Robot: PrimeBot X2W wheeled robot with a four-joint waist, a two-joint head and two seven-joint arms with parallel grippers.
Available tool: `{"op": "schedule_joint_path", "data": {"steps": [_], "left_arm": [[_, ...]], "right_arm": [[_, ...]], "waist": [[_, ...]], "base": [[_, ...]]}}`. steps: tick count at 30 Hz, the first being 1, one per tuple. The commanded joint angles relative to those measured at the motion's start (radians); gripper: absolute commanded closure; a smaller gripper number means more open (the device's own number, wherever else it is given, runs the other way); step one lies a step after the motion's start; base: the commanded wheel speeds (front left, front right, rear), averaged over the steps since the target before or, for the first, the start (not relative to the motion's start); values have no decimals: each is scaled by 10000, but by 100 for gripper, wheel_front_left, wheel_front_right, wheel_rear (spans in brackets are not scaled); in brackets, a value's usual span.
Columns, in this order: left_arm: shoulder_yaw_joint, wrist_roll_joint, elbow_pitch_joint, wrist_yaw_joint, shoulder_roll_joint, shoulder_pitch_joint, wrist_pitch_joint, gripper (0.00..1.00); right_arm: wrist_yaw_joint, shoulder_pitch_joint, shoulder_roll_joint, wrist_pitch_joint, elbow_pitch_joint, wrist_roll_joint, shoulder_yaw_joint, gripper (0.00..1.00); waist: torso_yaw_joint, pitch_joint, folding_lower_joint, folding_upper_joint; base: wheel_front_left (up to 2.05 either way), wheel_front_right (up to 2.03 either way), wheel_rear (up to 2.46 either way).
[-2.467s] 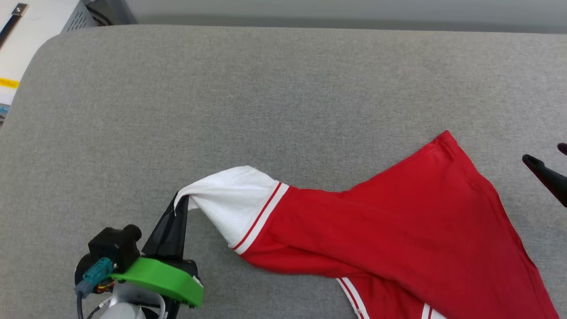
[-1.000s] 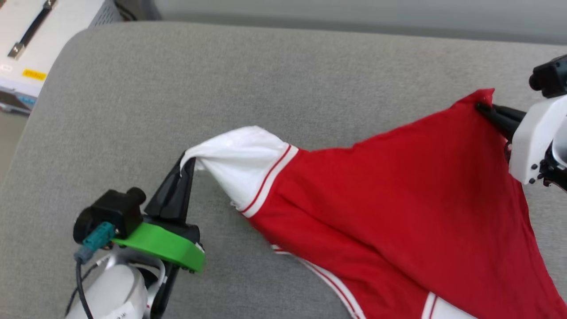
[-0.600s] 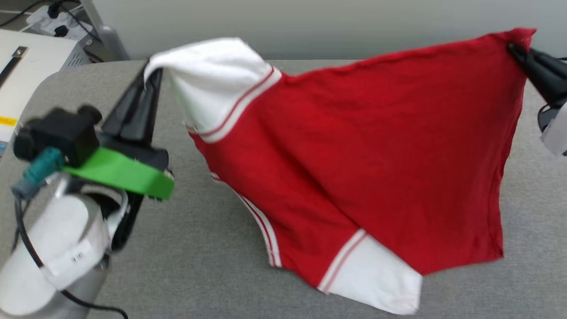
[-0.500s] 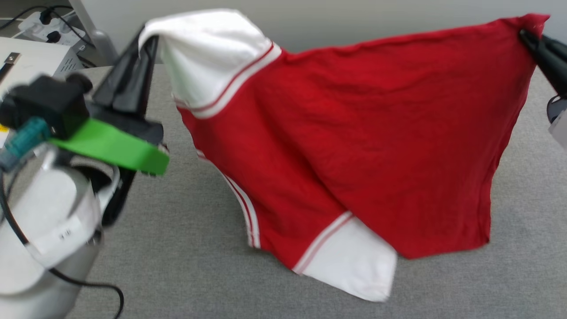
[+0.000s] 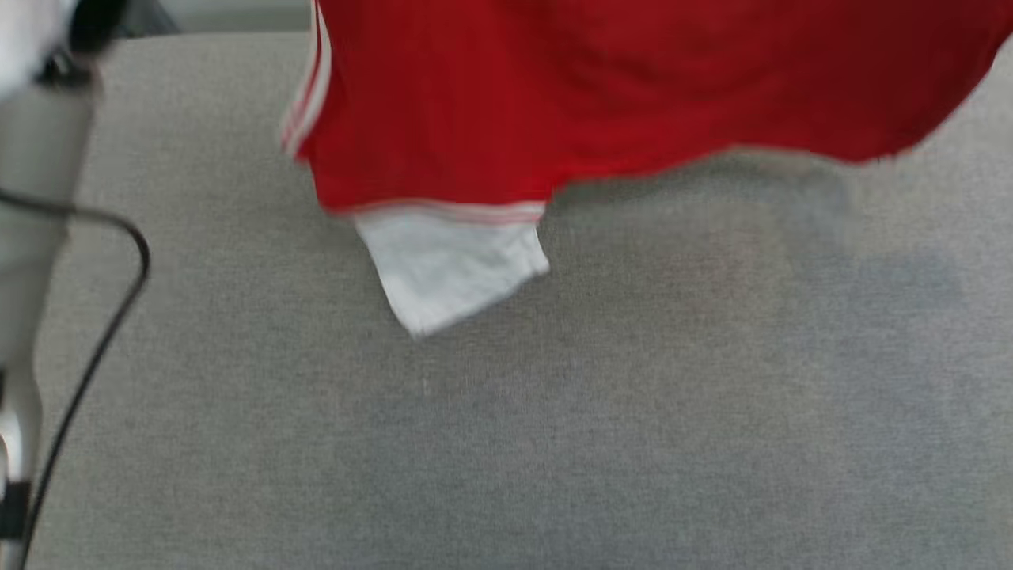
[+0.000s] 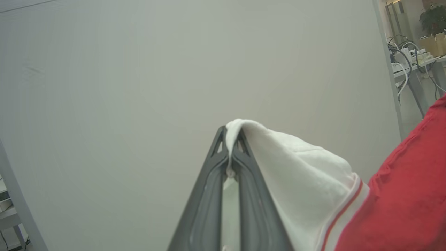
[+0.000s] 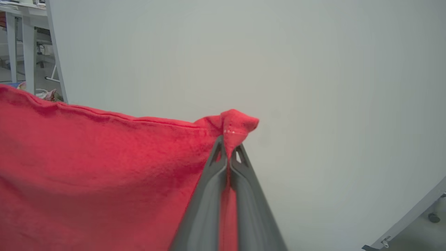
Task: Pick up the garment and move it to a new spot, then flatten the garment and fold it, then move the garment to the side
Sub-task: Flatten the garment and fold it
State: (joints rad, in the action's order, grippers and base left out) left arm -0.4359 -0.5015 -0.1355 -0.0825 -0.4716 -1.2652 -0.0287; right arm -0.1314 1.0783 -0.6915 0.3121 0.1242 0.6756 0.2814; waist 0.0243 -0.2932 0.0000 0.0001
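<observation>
The garment (image 5: 601,87), red with white sleeves and striped trim, hangs in the air across the top of the head view. One white sleeve (image 5: 447,265) dangles just above the grey surface. In the left wrist view my left gripper (image 6: 230,139) is shut on the edge of the other white sleeve (image 6: 296,174). In the right wrist view my right gripper (image 7: 229,148) is shut on a red corner of the garment (image 7: 104,164), which stretches away to the left.
The grey fabric-covered surface (image 5: 554,412) spreads below the garment. My pale left forearm (image 5: 36,158) and its black cable (image 5: 95,356) run down the left edge. A plain pale wall (image 6: 139,87) stands beyond both grippers.
Both grippers have lifted the garment further up and out of the top of the head view. The hanging white sleeve has risen off the surface. The head view has also shifted.
</observation>
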Motion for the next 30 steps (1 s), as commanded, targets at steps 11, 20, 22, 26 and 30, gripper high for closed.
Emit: {"op": "schedule_joint_path", "data": {"steps": [11,20,22,26,30], "left_arm": [[-319,841,-3254,-403,308,-5347,621,100],[-772,822,-5385,-470,191,-6823,1402,100],[-955,750,-5655,-474,225,-6711,1544,100],[-1385,624,-6017,-478,280,-6129,1949,100],[-1682,401,-6319,-479,226,-5312,2298,100]], "right_arm": [[7,5313,601,-479,2720,-1462,1194,100],[7,7439,1500,-2151,5192,-1689,2053,100],[7,7473,1586,-2369,5548,-1528,2329,100],[7,7081,1701,-2910,6083,-1142,2968,100],[7,6295,1821,-3386,6432,-628,3592,100]], "waist": [[79,-2188,0,-1],[81,-2864,0,-1],[58,-3025,0,-1],[26,-3215,0,-1],[55,-3171,0,-1]], "base": [[0,0,0],[0,0,0],[0,0,0],[0,0,0],[0,0,0]]}}
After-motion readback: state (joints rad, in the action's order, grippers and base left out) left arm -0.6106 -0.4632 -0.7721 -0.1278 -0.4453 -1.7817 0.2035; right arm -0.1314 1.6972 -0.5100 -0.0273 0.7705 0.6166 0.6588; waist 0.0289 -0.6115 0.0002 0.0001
